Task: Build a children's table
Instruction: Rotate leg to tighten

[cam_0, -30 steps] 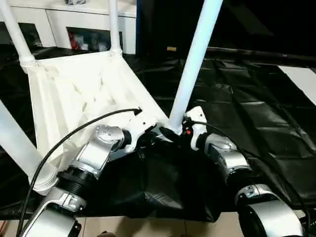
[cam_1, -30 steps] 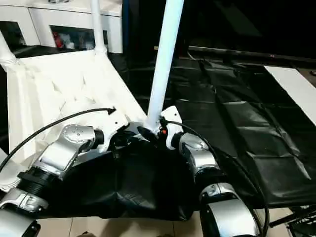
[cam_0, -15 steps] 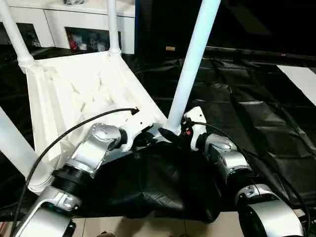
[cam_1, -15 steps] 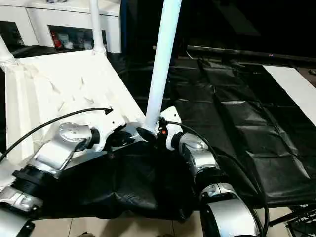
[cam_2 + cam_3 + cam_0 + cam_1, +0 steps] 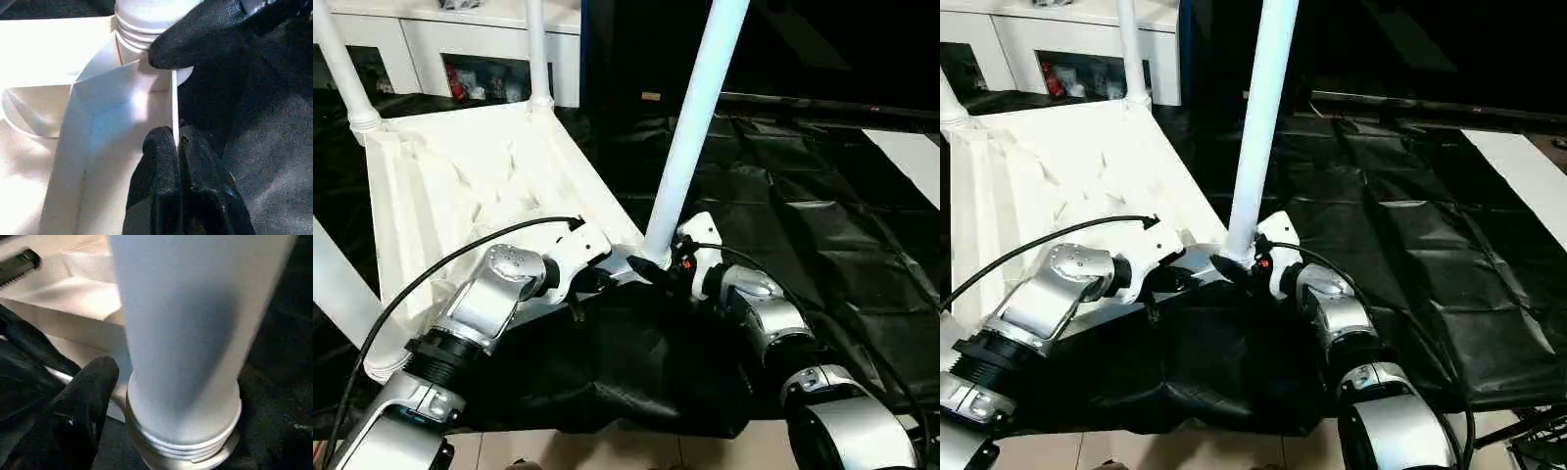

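Children's table (image 5: 460,186): white plastic, lying upside down on a black sheet (image 5: 803,225) over a work table, ribbed underside facing up, legs rising from its corner sockets. Near leg (image 5: 690,137): upright, threaded base at the near right corner socket. Left gripper (image 5: 175,147): fingers pressed together, pinching the thin edge wall of the tabletop just beside that leg. Right gripper (image 5: 658,266): fingers spread on either side of the leg's base. White cabinet (image 5: 460,49): behind, against the wall.
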Controlling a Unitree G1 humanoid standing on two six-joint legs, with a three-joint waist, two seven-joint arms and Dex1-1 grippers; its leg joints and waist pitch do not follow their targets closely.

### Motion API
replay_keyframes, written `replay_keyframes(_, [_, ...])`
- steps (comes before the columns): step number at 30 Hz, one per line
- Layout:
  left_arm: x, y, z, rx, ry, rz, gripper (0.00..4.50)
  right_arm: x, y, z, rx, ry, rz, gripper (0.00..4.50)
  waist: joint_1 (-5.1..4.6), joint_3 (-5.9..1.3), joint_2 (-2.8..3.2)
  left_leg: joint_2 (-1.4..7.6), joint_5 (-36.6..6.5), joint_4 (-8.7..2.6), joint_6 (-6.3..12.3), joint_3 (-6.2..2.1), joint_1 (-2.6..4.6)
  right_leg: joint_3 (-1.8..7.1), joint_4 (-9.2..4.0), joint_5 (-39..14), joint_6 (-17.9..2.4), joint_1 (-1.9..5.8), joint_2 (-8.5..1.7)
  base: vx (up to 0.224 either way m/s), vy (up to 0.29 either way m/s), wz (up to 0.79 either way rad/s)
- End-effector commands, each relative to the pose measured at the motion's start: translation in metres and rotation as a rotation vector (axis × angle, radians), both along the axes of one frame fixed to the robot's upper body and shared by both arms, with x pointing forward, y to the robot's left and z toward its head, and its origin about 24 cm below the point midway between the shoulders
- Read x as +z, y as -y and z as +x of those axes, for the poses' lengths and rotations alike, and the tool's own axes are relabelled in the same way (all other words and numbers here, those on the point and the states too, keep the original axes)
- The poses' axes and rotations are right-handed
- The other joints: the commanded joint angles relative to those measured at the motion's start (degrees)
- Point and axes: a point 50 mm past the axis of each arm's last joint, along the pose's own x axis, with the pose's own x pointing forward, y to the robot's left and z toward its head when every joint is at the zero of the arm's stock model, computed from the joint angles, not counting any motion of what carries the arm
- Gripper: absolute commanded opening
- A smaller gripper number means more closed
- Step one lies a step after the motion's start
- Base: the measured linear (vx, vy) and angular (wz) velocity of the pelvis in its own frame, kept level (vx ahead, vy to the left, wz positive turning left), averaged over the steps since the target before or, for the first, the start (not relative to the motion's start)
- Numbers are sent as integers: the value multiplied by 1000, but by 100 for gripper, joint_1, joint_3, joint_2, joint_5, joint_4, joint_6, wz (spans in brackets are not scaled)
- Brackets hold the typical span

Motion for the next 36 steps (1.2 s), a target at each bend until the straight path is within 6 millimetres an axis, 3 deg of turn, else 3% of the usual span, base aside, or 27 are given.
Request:
replay_keyframes(1, [-5, 0, -5, -51, -20, -33, 0, 1, -1, -4, 70, -22, 41, 415, 39, -352, 119, 27, -1806, -363, 11, 37, 32, 221, -428, -1484, -1137, 255, -280, 0, 0, 0])
replay_keyframes(3, [-4, 1, -11, -133, -19, -73, 0, 3, 2, -7, 133, -23, 40, 418, 46, -350, 108, 23, -1759, -368, 45, 33, 15, 215, -425, -1443, -1137, 272, -280, 0, 0, 0])
replay_keyframes(4, [-3, 1, -14, -172, -19, -91, 0, 4, 4, -9, 171, -24, 33, 440, 54, -351, 125, 28, -1750, -366, 63, 36, 28, 217, -427, -1427, -1149, 265, -283, 0, 0, 0])
replay_keyframes(8, [-2, 0, -18, -216, -26, -107, 0, 5, 7, -14, 261, -24, 1, 440, 74, -345, 131, 38, -1688, -367, 65, 45, 41, 223, -411, -1372, -1201, 251, -283, 0, 0, 0])
replay_keyframes(12, [-2, -5, -28, -321, -40, -132, 0, 9, 20, -22, 418, 0, -54, 440, 161, -343, 115, 44, -1664, -361, 100, 48, 42, 222, -409, -1422, -1154, 267, -294, 0, 0, 0])
replay_keyframes(19, [-4, -13, -34, -361, -69, -128, 0, 8, 28, -28, 506, -26, -102, 440, 196, -328, 101, 41, -1712, -363, 71, 59, 51, 226, -422, -1649, -1103, 247, -294, 0, 0, 0])
replay_keyframes(25, [-5, -15, -35, -377, -80, -132, 0, 9, 26, -27, 504, -29, -93, 381, 187, -334, 73, 40, -1637, -360, 56, 54, 40, 227, -415, -1697, -1060, 248, -294, 0, 0, 0])
replay_keyframes(36, [-6, -15, -34, -364, -70, -119, 0, 5, 23, -30, 511, -38, -76, 299, 193, -341, 86, 35, -1586, -350, 68, 58, 43, 222, -400, -1581, -1101, 257, -289, 0, 0, 0])
